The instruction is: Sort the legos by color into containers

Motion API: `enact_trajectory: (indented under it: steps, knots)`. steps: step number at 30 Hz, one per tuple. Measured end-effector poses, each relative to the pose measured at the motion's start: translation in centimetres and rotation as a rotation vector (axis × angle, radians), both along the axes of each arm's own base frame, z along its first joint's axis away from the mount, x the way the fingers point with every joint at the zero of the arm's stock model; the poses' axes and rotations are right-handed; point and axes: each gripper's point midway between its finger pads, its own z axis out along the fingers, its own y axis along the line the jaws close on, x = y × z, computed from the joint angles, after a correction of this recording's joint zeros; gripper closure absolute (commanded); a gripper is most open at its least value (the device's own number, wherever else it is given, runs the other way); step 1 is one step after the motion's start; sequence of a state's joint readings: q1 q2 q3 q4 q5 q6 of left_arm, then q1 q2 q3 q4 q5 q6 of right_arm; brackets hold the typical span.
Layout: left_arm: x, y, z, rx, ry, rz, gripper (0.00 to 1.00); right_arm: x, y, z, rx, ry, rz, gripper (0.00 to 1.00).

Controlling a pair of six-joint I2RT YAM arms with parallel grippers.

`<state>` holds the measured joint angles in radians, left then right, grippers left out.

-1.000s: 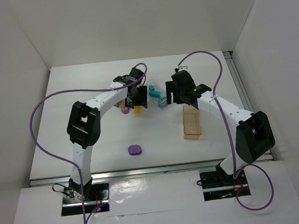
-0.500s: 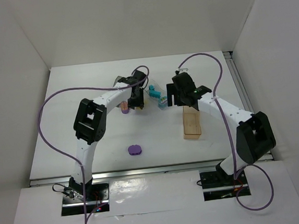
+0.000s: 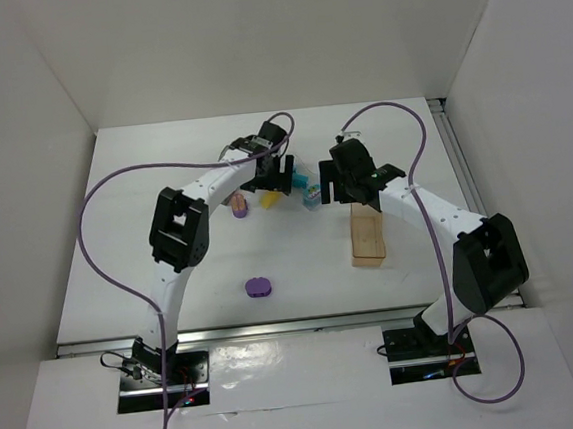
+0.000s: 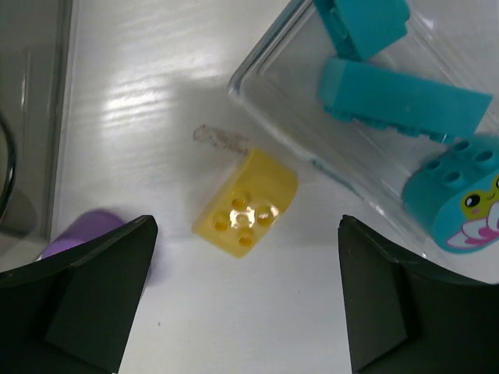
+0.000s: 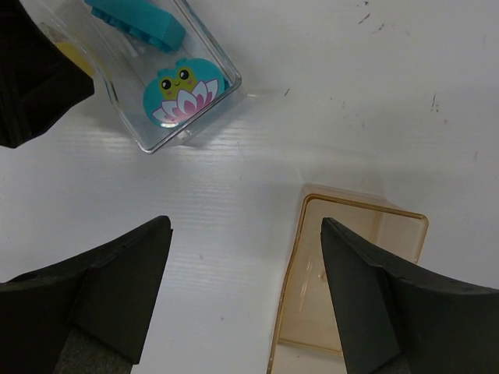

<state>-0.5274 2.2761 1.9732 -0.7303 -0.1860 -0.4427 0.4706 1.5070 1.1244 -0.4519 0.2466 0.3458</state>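
Note:
A yellow brick (image 4: 245,202) lies on the table just outside the clear bin (image 4: 269,109), below and between my open left fingers. My left gripper (image 3: 274,178) hovers over it, empty. A purple brick (image 4: 82,230) lies by the left finger, and it also shows in the top view (image 3: 240,209). The clear bin holds cyan bricks (image 4: 401,101), one of them an oval with a frog picture (image 5: 183,92). A purple oval piece (image 3: 259,286) lies alone on the near table. My right gripper (image 3: 350,183) is open and empty between the clear bin and the tan-orange bin (image 5: 351,280).
The edge of the smoky dark grey bin (image 4: 31,93) shows at the far left of the left wrist view. The tan-orange bin (image 3: 369,235) holds nothing. White walls enclose the table on three sides.
My left gripper has moved back and right, toward the clear bin. The yellow brick now lies a little nearer that bin. The right arm has not moved.

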Motion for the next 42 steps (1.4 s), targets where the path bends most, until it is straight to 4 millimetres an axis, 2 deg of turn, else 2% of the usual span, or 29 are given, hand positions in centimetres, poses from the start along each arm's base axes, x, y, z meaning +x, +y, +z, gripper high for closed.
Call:
enact_trajectory:
  steps: [3,7,8,11,12,13,17,20,23,25,28,31,34,36,39,42]
  knots:
    - [0.8,-0.5,-1.0,0.012,0.003,-0.050,0.06,-0.1,-0.1,-0.1,-0.003,0.003,0.000,0.15]
    - [0.1,-0.8,-3.2,0.016,0.056,-0.101,0.22,-0.1,-0.2,0.1,-0.003,0.001,-0.002,0.15]
    - [0.2,-0.9,-3.1,0.017,0.052,-0.112,0.24,-0.1,-0.3,0.2,-0.003,0.000,-0.004,0.15]
    - [-0.3,-0.9,-3.3,0.010,0.061,-0.126,0.43,0.0,-0.5,0.3,-0.002,-0.004,-0.009,0.15]
    - [-0.5,-0.9,-3.2,0.004,0.063,-0.127,0.54,0.0,-0.5,0.3,-0.002,-0.004,-0.010,0.15]
    - [-0.8,-0.8,-3.3,0.006,0.069,-0.126,0.61,-0.1,-0.5,0.3,-0.003,-0.003,-0.010,0.15]
    - [-1.2,-1.1,-3.2,-0.003,0.070,-0.132,0.82,-0.1,-0.6,0.2,-0.003,0.000,-0.009,0.15]
    - [-1.2,-1.0,-3.1,0.003,0.068,-0.124,0.92,-0.2,-0.5,0.1,-0.003,0.001,-0.009,0.15]
    - [-1.2,-0.4,-2.6,0.025,0.063,-0.100,0.98,-0.1,-0.6,0.2,-0.005,-0.001,-0.011,0.15]
    - [-1.2,0.3,-1.8,0.019,0.058,-0.072,0.99,-0.2,-0.5,0.2,-0.008,-0.003,-0.009,0.15]
    - [-0.7,2.4,1.0,-0.007,0.022,-0.004,0.99,-0.3,-0.1,0.3,-0.012,-0.006,-0.001,0.15]
    - [1.1,5.5,4.8,-0.037,-0.059,0.087,1.00,-0.7,0.5,0.3,-0.015,-0.007,0.017,0.15]
    - [2.7,8.9,7.3,-0.046,-0.119,0.164,1.00,-0.9,1.0,0.3,-0.019,-0.010,0.030,0.15]
    - [3.5,10.6,7.7,-0.045,-0.135,0.202,1.00,-1.1,1.3,0.4,-0.024,-0.014,0.037,0.15]
    - [4.4,12.5,7.1,-0.039,-0.120,0.243,0.99,-1.7,2.5,0.4,-0.032,-0.018,0.068,0.15]
    - [5.9,12.8,6.0,-0.043,-0.108,0.265,0.68,-2.7,4.2,0.4,-0.025,-0.012,0.124,0.13]
